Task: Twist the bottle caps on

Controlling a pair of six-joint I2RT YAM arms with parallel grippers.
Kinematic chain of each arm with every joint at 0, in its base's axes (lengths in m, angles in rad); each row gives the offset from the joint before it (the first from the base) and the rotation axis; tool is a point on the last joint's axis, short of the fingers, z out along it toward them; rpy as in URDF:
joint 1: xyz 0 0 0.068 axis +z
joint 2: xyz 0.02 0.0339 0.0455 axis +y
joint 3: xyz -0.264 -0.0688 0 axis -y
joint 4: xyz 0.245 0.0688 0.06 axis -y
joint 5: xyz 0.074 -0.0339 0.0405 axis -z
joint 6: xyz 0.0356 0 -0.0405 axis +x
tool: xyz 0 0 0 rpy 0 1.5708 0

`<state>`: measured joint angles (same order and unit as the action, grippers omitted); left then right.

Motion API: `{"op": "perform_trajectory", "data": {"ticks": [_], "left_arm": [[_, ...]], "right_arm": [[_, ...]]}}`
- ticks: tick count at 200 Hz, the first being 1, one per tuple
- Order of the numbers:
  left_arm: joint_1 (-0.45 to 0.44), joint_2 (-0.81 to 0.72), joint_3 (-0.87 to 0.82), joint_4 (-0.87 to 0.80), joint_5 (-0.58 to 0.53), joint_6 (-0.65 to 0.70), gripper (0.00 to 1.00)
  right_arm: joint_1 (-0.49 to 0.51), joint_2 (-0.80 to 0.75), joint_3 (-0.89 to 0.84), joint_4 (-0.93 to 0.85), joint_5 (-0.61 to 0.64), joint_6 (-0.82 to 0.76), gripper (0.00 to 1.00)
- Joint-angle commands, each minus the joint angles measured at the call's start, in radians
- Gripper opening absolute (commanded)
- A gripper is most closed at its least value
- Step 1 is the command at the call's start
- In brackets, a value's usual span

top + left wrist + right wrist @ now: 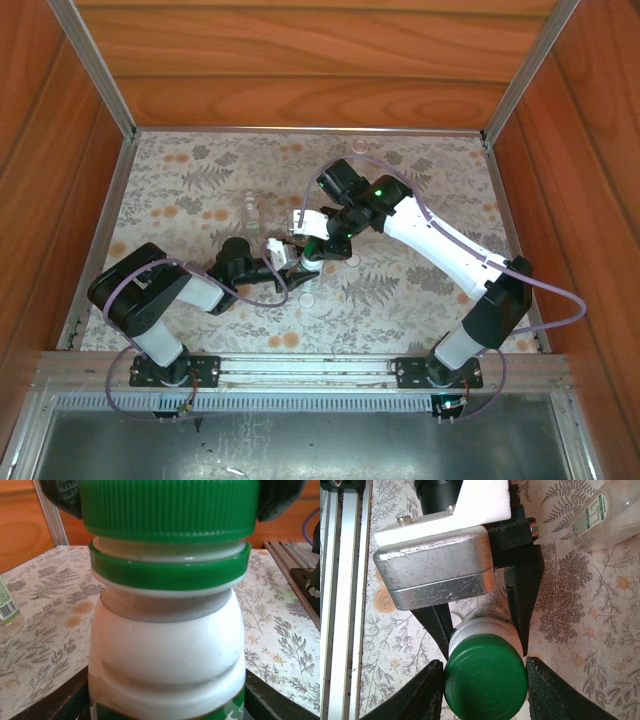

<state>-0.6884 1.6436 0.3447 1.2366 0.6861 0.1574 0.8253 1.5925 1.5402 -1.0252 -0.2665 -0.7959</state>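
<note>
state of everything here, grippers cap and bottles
green cap: on white bottle's neck, gap above the ring, not seated
white bottle: held by left gripper
left gripper: shut on white bottle
right gripper: shut on green cap
clear bottle: loose on table, cap unclear

White bottle, upright, with a green-printed label low on its body and a green collar under the neck; dark green cap, ribbed, sitting level on the neck, a band of neck bare above the collar; clear bottle, yellow-green label, well apart on the counter.
</note>
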Motion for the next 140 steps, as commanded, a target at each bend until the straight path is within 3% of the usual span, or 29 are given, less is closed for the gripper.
{"op": "perform_trajectory", "data": {"ticks": [1,38,65,93,107,140], "left_arm": [[0.005,-0.007,-0.006,-0.023,0.010,0.017,0.58],[0.006,-0.020,-0.003,-0.025,-0.031,0.017,0.58],[0.004,-0.034,0.017,-0.025,-0.117,0.020,0.58],[0.004,-0.053,0.048,-0.031,-0.222,0.043,0.58],[0.003,-0.059,0.065,-0.040,-0.256,0.063,0.58],[0.001,-0.061,0.093,-0.063,-0.304,0.119,0.58]], "right_arm": [[0.006,0.013,0.023,-0.022,-0.022,-0.021,0.44],[0.007,0.020,0.022,-0.022,-0.011,0.016,0.41],[0.008,0.023,0.014,0.015,0.033,0.142,0.35],[0.008,0.006,-0.030,0.128,0.182,0.409,0.33],[0.009,-0.003,-0.053,0.180,0.271,0.583,0.26],[0.017,0.013,-0.025,0.149,0.369,1.038,0.24]]}}
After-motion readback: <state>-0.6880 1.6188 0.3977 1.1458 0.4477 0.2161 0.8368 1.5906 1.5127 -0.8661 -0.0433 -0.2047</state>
